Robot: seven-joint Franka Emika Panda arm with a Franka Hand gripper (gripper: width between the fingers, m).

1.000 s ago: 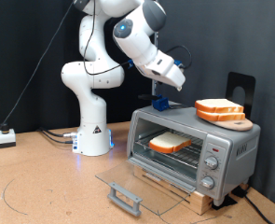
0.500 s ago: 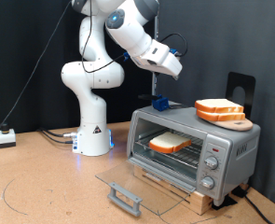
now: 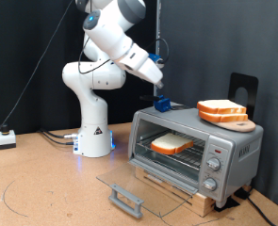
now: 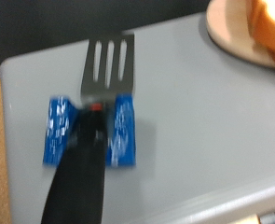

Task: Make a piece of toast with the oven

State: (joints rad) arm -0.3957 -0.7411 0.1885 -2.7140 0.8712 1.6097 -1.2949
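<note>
Resting inside the oven (image 3: 197,151), toast (image 3: 171,143) sits below tool (image 3: 160,88).

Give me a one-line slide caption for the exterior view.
Toast slice on the rack of the open oven; the arm's gripper is raised above the oven top, beside stacked bread.

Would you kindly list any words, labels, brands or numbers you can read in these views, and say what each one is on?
None can be read.
Oven: faint marks around its two knobs, too small to read.
Blue holder under the spatula on the oven top: nothing legible; blurred.
Gripper, piece of toast and bread stack: no text.
</note>
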